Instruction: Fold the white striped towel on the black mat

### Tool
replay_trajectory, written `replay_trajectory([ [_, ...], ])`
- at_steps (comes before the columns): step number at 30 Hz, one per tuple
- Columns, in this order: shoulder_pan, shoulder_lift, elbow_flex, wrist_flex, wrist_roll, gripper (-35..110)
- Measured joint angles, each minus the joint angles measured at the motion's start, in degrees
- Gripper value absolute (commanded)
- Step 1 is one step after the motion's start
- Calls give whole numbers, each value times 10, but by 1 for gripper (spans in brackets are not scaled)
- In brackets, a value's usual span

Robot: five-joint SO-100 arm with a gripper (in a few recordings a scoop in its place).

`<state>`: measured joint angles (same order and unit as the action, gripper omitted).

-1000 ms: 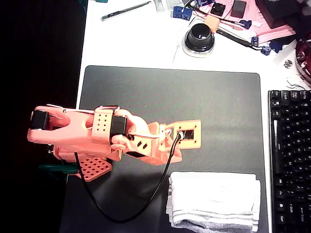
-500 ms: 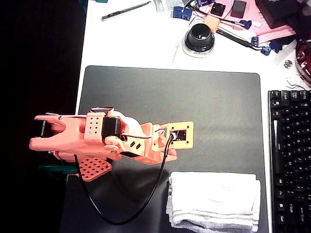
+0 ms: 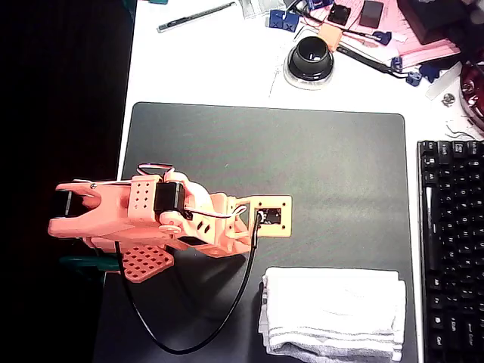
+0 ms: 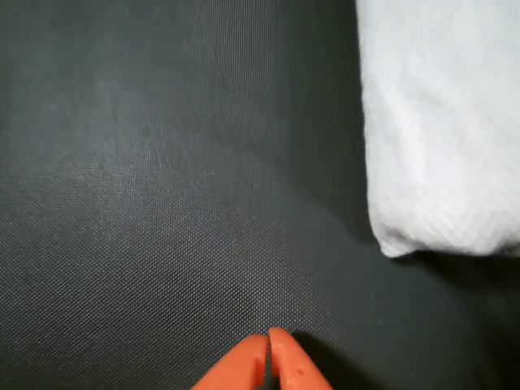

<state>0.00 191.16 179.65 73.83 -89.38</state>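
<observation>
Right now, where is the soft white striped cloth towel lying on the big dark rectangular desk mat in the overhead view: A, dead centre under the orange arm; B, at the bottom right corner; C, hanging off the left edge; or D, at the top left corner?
B: the white striped towel lies folded at the bottom right corner of the black mat, apart from the shut gripper.

White table (image 3: 204, 68) w/ black mat (image 3: 302, 159), keyboard (image 3: 452, 249)

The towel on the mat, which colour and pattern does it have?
The towel is white, with thin grey stripes near its lower end; the overhead view shows this best.
</observation>
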Motion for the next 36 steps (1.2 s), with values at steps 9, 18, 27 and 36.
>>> replay_trajectory([
  [9,0,0,0,20,21,1],
  [18,10,0,0,20,22,1],
  [27,8,0,0,20,22,1],
  [36,8,0,0,20,22,1],
])
